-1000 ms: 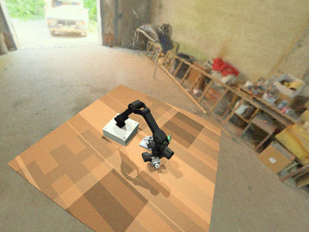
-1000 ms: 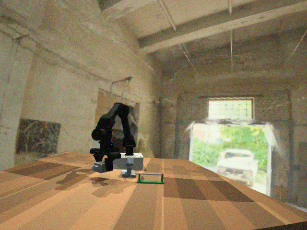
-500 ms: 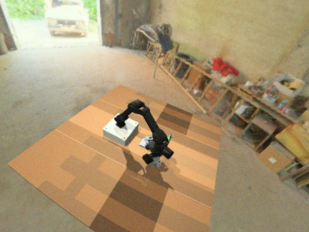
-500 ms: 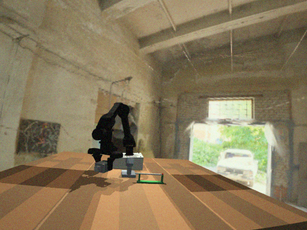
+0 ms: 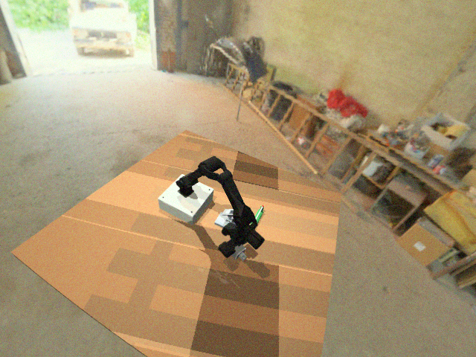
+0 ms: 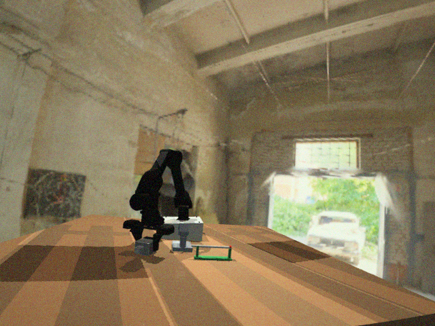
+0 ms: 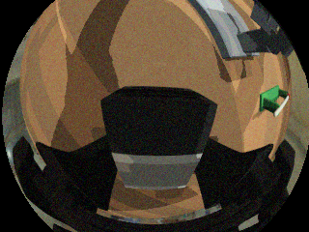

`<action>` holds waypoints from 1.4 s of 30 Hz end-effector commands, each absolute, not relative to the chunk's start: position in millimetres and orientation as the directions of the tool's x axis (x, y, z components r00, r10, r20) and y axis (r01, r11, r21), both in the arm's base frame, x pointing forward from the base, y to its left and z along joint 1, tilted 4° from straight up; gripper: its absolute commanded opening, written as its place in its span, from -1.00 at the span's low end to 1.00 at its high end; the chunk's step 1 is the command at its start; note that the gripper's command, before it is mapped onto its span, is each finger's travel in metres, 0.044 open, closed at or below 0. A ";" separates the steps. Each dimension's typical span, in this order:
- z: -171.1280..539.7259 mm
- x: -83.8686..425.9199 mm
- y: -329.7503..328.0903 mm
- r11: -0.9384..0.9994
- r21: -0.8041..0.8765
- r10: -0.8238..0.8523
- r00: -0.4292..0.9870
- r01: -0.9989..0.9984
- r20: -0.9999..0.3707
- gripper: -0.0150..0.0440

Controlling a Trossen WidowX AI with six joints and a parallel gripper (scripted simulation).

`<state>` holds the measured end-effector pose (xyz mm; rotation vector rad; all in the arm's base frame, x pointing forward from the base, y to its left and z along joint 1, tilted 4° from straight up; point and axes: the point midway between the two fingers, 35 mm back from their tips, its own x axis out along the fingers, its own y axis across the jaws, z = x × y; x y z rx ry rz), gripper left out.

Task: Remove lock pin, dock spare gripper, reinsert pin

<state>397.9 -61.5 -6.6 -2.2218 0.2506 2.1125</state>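
Observation:
My gripper (image 5: 239, 248) (image 6: 145, 241) (image 7: 156, 131) is shut on the spare gripper, whose grey block (image 5: 241, 254) (image 6: 143, 247) (image 7: 156, 175) shows between the fingers, held above the table. The mount (image 5: 222, 219) (image 6: 177, 247) (image 7: 223, 30) stands upright beside it, on the base's side; its socket is partly hidden by the arm in the top view and partly out of the wrist view. The lock pin (image 6: 212, 246) (image 7: 281, 106) (image 5: 258, 216), pale with a red end, lies across the two posts of a green cradle (image 6: 213, 258) (image 7: 269, 99), out of the socket.
The arm's base stands on a white box (image 5: 171, 199) (image 6: 196, 229) behind the mount. The green cradle stands to the right of the mount in the exterior view. The wooden table (image 5: 169, 265) (image 6: 245, 287) carries the arm's shadow and darker patches.

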 end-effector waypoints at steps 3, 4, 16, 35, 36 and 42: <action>-9.8 402.4 -63.1 -0.986 0.066 -0.077 0.064 -0.155 -0.995 -0.49; -11.4 402.6 -63.2 -0.986 0.066 -0.077 0.064 -0.155 -0.995 -0.49; -10.9 402.2 -62.7 -0.985 0.064 -0.075 0.061 -0.162 -0.995 0.40; 13.7 395.9 -60.1 -0.985 0.064 -0.072 0.042 -0.158 -0.997 1.00; 16.1 395.4 -59.9 -0.985 0.064 -0.072 0.040 -0.157 -0.997 1.00; 30.0 392.0 -58.5 -0.986 0.065 -0.070 0.029 -0.154 -0.997 1.00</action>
